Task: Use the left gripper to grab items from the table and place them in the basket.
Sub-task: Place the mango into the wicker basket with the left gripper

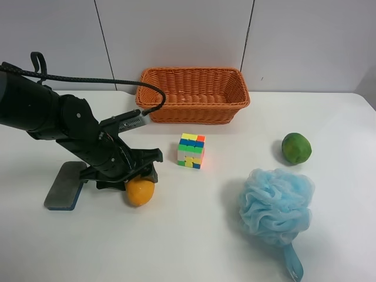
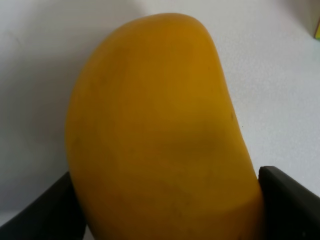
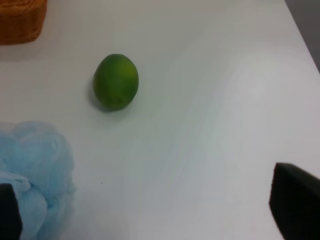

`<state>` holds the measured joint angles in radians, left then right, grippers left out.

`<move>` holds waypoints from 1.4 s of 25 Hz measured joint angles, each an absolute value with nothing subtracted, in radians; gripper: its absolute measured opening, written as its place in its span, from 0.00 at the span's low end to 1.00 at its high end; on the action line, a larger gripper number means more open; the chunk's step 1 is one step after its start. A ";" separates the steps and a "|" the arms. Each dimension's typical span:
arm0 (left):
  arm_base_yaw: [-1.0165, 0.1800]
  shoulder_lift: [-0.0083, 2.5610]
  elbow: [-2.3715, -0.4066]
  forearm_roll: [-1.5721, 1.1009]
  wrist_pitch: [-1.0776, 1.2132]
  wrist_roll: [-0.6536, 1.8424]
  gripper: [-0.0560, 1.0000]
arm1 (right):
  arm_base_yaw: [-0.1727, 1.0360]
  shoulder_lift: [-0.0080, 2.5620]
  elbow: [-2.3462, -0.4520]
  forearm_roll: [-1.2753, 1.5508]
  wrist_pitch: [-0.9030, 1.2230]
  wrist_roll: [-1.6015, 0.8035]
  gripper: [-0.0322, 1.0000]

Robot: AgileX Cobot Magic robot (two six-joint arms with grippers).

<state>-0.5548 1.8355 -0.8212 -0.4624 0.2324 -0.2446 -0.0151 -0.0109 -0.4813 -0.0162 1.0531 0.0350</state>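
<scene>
Left gripper (image 2: 167,207) clamps the mango (image 2: 155,125) near one end; its smooth round skin may slip free during the lift.

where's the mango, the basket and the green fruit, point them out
mango (image 2: 160,130): left wrist view, middle of its yellow skin
basket (image 1: 194,113): exterior high view, its front woven wall
green fruit (image 3: 115,81): right wrist view, centre of its surface
</scene>
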 joint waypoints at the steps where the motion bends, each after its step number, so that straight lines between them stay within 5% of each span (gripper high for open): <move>1: -0.555 1.835 -0.821 -0.462 0.232 -0.245 0.68 | -0.015 -0.011 -0.481 -0.016 1.053 0.035 0.99; 12: -0.553 1.680 -0.859 -0.413 0.279 -0.242 0.68 | -0.015 -0.011 -0.481 -0.016 1.053 0.035 0.99; 20: -0.526 1.593 -1.246 -0.129 0.283 -0.176 0.68 | -0.015 -0.011 -0.481 -0.016 1.053 0.035 0.99; 35: -0.482 2.141 -1.776 0.013 0.310 -0.057 0.68 | -0.015 -0.011 -0.481 -0.016 1.053 0.035 0.99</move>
<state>-0.4817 2.1415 -1.7763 0.0132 0.3099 -0.0566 -0.0151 -0.0109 -0.4813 -0.0162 1.0531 0.0350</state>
